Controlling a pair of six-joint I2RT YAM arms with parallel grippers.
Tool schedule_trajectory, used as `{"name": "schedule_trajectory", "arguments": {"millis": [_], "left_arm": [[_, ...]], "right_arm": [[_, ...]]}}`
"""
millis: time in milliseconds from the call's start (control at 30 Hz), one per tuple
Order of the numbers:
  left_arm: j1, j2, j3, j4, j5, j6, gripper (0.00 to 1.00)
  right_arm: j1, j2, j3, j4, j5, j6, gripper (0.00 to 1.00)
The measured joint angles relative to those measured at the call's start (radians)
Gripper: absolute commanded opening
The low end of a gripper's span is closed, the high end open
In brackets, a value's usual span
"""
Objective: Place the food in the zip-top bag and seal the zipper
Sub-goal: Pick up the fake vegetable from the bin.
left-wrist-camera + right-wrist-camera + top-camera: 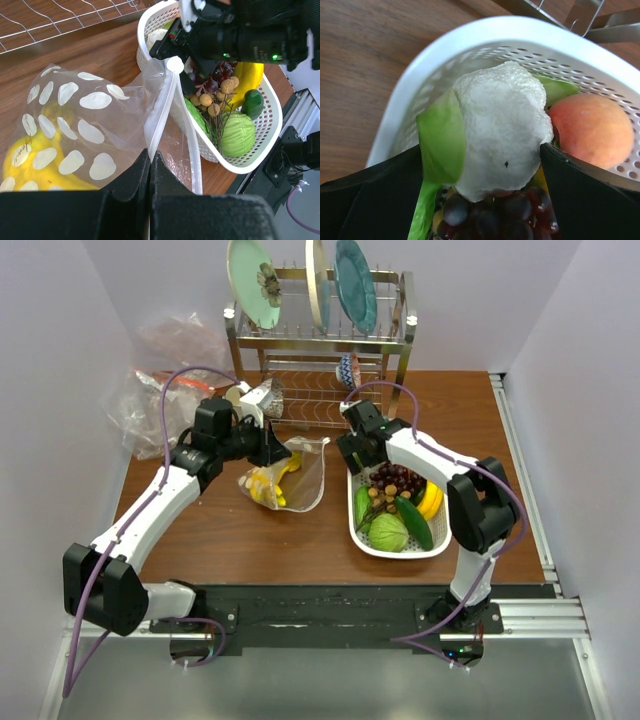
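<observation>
The dotted zip-top bag (296, 476) lies open at mid-table with yellow bananas (268, 486) inside. My left gripper (272, 450) is shut on the bag's mouth edge; in the left wrist view the jaws (150, 159) pinch the white zipper strip (162, 115), and the bananas (30, 165) show through the dots. My right gripper (356, 456) is low over the far-left corner of the white basket (400, 550). In the right wrist view it (480, 150) is open, fingers either side of a pale green-white piece (500, 130), with a peach (592, 130) beside it and dark grapes (490, 215) below.
The basket (250, 167) also holds a green cabbage (388, 532), a cucumber (415, 520), bananas (432, 500) and brown longans (215, 100). A metal dish rack (320, 340) with plates stands at the back. A heap of plain clear plastic (150, 400) lies far left.
</observation>
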Motion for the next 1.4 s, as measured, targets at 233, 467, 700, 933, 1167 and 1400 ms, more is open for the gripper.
{"name": "schedule_trajectory", "arguments": {"millis": [233, 467, 700, 933, 1167, 1400], "left_arm": [[0.0, -0.001, 0.0, 0.0, 0.001, 0.0, 0.0], [0.0, -0.001, 0.0, 0.0, 0.001, 0.0, 0.0], [0.0, -0.001, 0.002, -0.002, 0.0, 0.0, 0.0], [0.0, -0.001, 0.002, -0.013, -0.005, 0.0, 0.0], [0.0, -0.001, 0.014, -0.032, -0.019, -0.001, 0.0], [0.0, 0.0, 0.028, -0.048, -0.038, -0.009, 0.0]], "right_arm": [[0.0, 0.021, -0.023, 0.035, 0.043, 0.002, 0.67], [0.009, -0.018, -0.078, 0.092, 0.069, 0.008, 0.52], [0.006, -0.168, -0.106, 0.084, -0.018, 0.039, 0.53], [0.006, -0.356, -0.106, 0.081, -0.125, 0.078, 0.54], [0.006, -0.447, -0.122, 0.079, -0.209, 0.113, 0.54], [0.005, -0.577, -0.22, 0.141, -0.397, 0.192, 0.53]]}}
